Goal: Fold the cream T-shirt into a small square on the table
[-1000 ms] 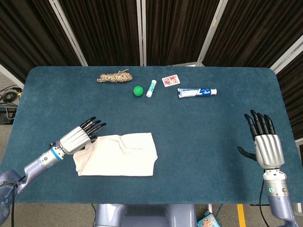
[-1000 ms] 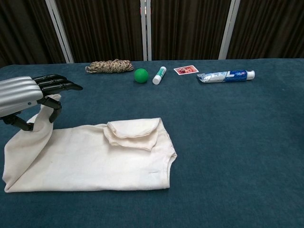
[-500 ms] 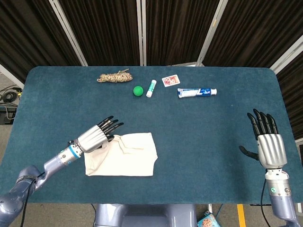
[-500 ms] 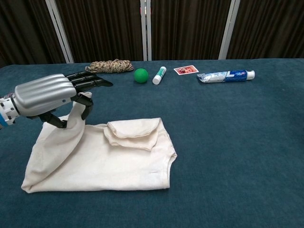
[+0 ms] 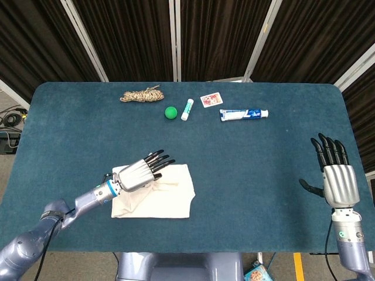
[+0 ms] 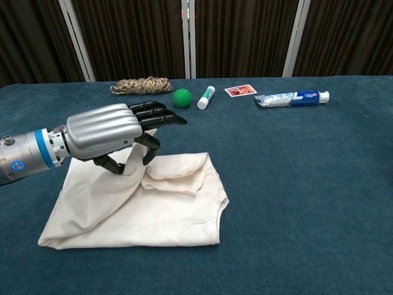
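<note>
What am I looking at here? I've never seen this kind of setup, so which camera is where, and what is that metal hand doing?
This is a two-armed robot with humanlike hands at a blue table. One picture looks down from its head, the other forward from its chest. The left hand pinches an edge of the cream T-shirt, lifting it over the rest. The right hand hovers open, holding nothing. Along the far edge lie a rope bundle, green ball, small white tube, playing card and toothpaste.
</note>
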